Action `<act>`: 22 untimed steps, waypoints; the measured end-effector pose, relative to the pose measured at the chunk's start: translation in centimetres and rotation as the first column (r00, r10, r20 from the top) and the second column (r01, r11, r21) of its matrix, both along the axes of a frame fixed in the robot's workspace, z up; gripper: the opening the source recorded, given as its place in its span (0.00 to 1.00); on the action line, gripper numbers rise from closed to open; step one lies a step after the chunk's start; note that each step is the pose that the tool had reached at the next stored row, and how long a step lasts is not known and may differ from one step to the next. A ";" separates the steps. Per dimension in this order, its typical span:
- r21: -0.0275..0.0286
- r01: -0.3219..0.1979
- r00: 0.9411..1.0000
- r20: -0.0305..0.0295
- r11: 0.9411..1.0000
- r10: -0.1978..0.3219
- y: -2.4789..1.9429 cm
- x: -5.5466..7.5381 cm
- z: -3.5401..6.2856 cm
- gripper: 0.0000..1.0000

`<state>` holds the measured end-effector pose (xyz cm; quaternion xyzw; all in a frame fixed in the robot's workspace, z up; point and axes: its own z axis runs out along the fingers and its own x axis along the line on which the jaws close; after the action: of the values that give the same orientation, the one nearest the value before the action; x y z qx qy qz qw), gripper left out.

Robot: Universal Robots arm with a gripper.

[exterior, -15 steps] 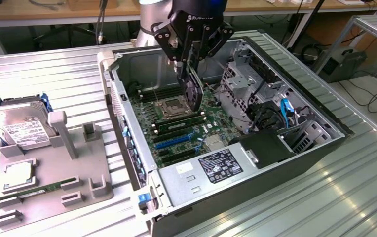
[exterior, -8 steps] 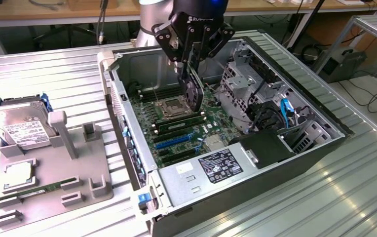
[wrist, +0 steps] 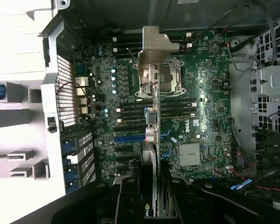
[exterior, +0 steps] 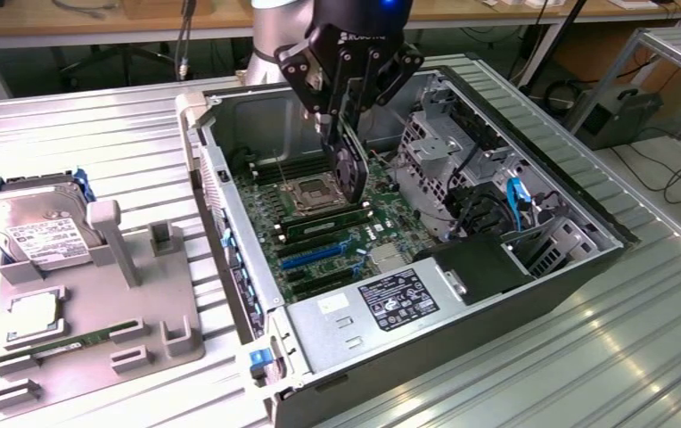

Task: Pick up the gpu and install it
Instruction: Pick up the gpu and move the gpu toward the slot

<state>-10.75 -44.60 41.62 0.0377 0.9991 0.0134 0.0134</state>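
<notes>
Grip first: my gripper is clamped on the gpu, one finger pressed against each flat face of the card. The card hangs straight down from my fingertips, standing on edge, inside the open computer case.

In the wrist view I look down along the gpu and see it edge-on as a thin strip running away from my fingers. Its silver metal bracket is at the far end, away from me.

Directly beneath the card lies the motherboard. The CPU socket sits under the card's far end, partly hidden by the bracket in the wrist view. The blue expansion slots lie beneath and to one side of my grip, and in the wrist view one blue slot runs right up to the card's edge. A small silver heatsink is on the other side of the card.

The gpu is not seated in any slot. I cannot tell whether its lower edge touches the board.

Well away from my gripper, outside the case at the exterior view's left, a hard drive leans in a gray fixture. The power supply with its labelled face sits at the near end of the case.
</notes>
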 end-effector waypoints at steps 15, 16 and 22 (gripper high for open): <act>-0.001 0.000 1.000 0.000 1.000 0.000 -0.03 0.0 -0.36 0.26; -0.001 0.000 1.000 0.000 1.000 0.000 -0.03 0.0 -0.38 0.26; -0.001 0.000 1.000 0.000 1.000 0.000 -0.03 0.0 -0.73 0.26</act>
<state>-10.70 -44.64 40.89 0.0377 0.9991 0.0130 0.0134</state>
